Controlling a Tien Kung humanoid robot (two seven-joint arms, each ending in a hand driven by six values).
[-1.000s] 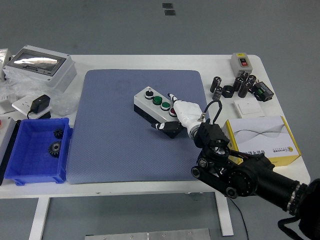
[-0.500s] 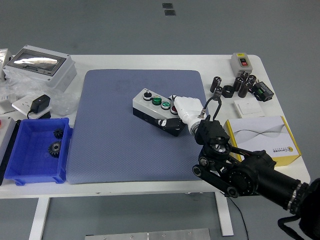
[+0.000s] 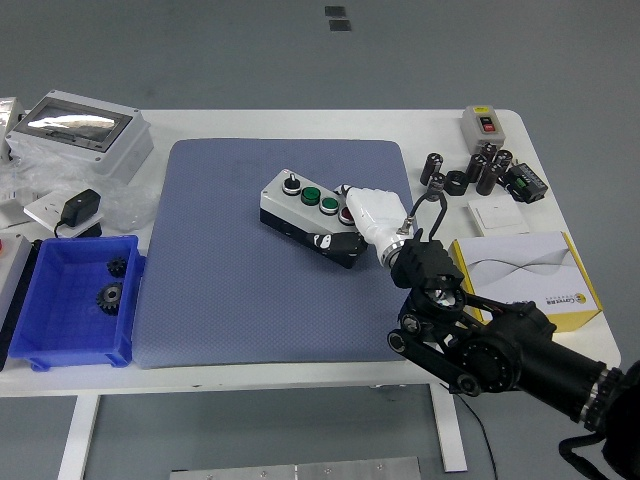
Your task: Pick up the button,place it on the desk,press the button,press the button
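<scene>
The button box is a grey box with a black side, a black knob, two green buttons and a red one on top. It sits on the blue-grey mat, near its upper middle. My right hand, white with a black arm, grips the box's right end: fingers over the red button, thumb on the near black side. The left arm is out of view.
A blue bin with gears stands at the left. A grey enclosure and a black adapter lie at the back left. Black cylinders, a switch box, a white plate and a white-yellow box lie right.
My right hand has shifted up and left with the button box in it. The box has moved slightly toward the mat's far left.
</scene>
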